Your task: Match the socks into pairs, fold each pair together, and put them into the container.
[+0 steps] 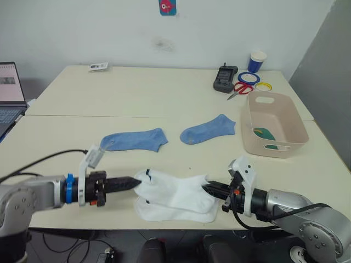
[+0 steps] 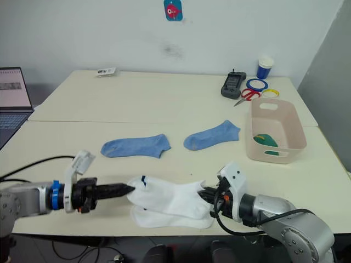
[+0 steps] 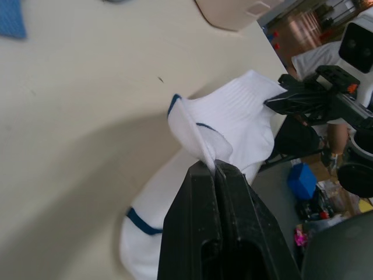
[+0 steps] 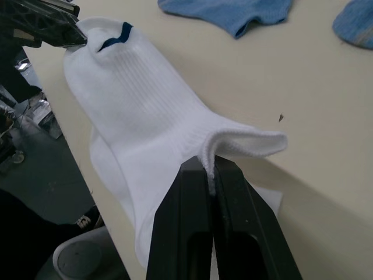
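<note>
Near the table's (image 1: pixel 164 104) front edge, the left gripper (image 1: pixel 137 181) is clamped on the toe end of the top white sock (image 1: pixel 175 192), and the right gripper (image 1: pixel 207 188) pinches its opposite end. That sock is held stretched between them over a second white sock (image 1: pixel 164 212) lying flat beneath. Two blue socks (image 1: pixel 134 140) (image 1: pixel 208 130) lie apart farther back, mid-table. The bin (image 1: pixel 274 123) stands to the right, with a green sock (image 1: pixel 264 133) inside. Beyond it are scissors (image 1: pixel 239 89), tape rings (image 1: pixel 248 78) and a cup (image 1: pixel 256 61)
</note>
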`<move>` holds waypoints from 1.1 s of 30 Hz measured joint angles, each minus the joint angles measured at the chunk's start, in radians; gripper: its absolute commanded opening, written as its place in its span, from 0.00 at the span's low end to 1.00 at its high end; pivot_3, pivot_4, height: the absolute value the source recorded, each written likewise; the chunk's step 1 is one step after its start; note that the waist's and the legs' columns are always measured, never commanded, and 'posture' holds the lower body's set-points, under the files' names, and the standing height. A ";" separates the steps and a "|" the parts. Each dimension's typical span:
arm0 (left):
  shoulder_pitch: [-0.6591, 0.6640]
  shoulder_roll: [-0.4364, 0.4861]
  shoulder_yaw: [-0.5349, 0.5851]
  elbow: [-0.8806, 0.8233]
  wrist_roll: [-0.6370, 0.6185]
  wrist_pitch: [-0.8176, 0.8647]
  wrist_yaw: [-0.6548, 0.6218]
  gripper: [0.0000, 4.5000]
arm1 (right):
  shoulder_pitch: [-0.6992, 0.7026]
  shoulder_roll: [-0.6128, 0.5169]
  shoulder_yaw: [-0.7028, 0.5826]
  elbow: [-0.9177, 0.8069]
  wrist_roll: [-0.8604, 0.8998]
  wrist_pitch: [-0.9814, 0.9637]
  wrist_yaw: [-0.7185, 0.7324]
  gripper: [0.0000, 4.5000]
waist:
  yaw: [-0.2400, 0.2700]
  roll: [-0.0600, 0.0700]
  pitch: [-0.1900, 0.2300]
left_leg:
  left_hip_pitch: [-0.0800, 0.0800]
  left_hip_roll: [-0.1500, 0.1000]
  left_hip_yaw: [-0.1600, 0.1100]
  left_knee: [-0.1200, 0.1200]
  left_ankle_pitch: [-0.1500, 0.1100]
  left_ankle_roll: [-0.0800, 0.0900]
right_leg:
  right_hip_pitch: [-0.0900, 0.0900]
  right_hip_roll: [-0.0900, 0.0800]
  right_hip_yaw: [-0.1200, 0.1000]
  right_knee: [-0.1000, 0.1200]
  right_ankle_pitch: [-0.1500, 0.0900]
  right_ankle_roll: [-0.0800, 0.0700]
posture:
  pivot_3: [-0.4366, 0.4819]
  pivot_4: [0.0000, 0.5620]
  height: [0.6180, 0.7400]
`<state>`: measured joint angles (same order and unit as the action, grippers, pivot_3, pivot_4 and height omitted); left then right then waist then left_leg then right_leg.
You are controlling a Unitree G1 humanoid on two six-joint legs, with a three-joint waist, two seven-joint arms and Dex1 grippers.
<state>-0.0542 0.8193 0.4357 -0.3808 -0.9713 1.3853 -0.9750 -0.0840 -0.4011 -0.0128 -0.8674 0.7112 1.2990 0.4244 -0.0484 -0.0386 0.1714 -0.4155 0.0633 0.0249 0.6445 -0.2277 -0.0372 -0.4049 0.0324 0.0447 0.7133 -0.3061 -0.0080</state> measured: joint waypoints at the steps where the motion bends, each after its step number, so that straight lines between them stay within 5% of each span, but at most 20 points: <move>1: 0.039 -0.026 0.008 -0.025 -0.014 0.005 0.028 0.00 | 0.004 -0.010 0.015 0.001 -0.004 0.002 -0.011 0.01 | -0.001 0.000 0.000 | 0.000 0.000 0.000 0.000 0.000 0.000 | 0.000 0.000 0.000 0.000 0.000 0.000 | 0.48 0.27 0.93; 9: 0.249 -0.091 -0.007 -0.088 0.034 -0.105 0.146 0.00 | 0.033 -0.017 0.087 0.026 -0.041 -0.013 -0.063 0.01 | -0.003 0.000 0.000 | 0.000 0.000 -0.001 -0.001 0.000 0.000 | 0.000 0.001 0.000 0.000 -0.001 -0.001 | 0.48 0.27 0.93; 17: 0.257 -0.083 -0.141 -0.073 0.129 -0.264 0.150 0.00 | 0.040 -0.046 0.132 0.077 -0.098 -0.040 -0.087 0.01 | -0.002 0.000 0.000 | 0.000 0.000 0.000 -0.001 0.000 0.000 | -0.001 0.001 0.001 -0.001 -0.001 -0.002 | 0.48 0.27 0.93; 21: 0.253 -0.057 -0.171 -0.044 0.167 -0.325 0.131 0.00 | 0.040 -0.055 0.139 0.078 -0.109 -0.058 -0.090 0.24 | -0.002 0.000 0.000 | 0.000 0.000 0.000 -0.002 0.000 0.000 | -0.001 0.001 0.001 -0.001 -0.001 -0.002 | 0.48 0.27 0.93; 30: 0.276 0.062 -0.100 -0.036 0.129 -0.350 0.032 0.51 | 0.049 -0.063 0.078 0.038 -0.075 -0.117 -0.067 0.97 | -0.002 0.000 0.000 | 0.000 0.001 0.000 -0.002 0.000 0.000 | -0.001 0.001 0.000 -0.001 -0.001 -0.002 | 0.48 0.27 0.93; 33: 0.261 0.153 -0.071 -0.010 0.087 -0.291 -0.011 0.51 | 0.067 -0.070 0.067 0.026 -0.073 -0.142 -0.069 1.00 | -0.002 0.001 0.001 | 0.000 0.000 0.000 -0.002 0.000 0.000 | -0.001 0.001 0.000 -0.001 -0.002 -0.002 | 0.48 0.27 0.93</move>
<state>0.2071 0.9719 0.3651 -0.3907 -0.8842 1.0948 -0.9862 -0.0174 -0.4713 0.0546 -0.8416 0.6385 1.1567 0.3549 -0.0509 -0.0379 0.1721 -0.4153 0.0637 0.0251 0.6422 -0.2279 -0.0372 -0.4060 0.0331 0.0448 0.7118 -0.3076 -0.0105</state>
